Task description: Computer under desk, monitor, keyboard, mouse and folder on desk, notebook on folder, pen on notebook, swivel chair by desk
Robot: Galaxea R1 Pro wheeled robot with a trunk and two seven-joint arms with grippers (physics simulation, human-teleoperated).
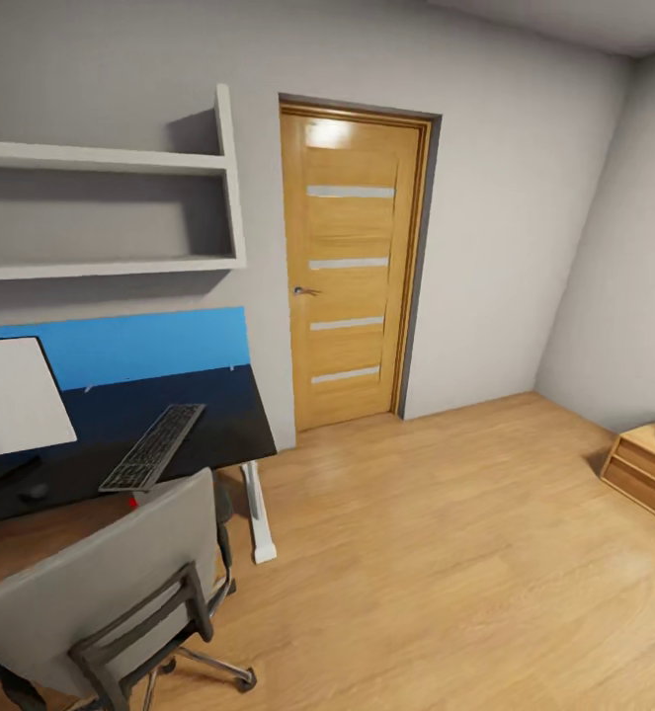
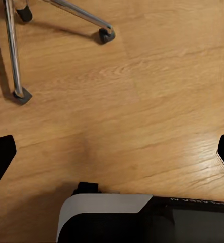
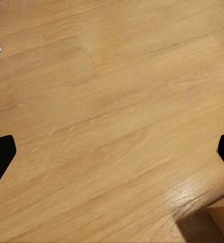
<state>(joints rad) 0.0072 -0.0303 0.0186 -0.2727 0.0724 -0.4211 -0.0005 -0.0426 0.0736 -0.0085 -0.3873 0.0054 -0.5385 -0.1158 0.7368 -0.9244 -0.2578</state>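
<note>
Grey upholstered swivel chair [image 1: 100, 592] stood nearest you, left of both arms; left gripper [image 2: 112, 152] and right gripper [image 3: 112, 152] hung spread, empty, over light wood floor [image 1: 446, 553]

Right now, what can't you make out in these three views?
- Swivel chair seat, head view: its own backrest hides it, so whether a folder lies there is unknown.
- Monitor, head view: cut off by the left edge; only its white screen shows.
- Desk, head view: its left part runs out of frame.
- Low cabinet, head view: cut by the right edge; the items on it are too small to name.
- Left gripper and right gripper, wrist views: fingertips at the frame edges, nothing between them.
</note>
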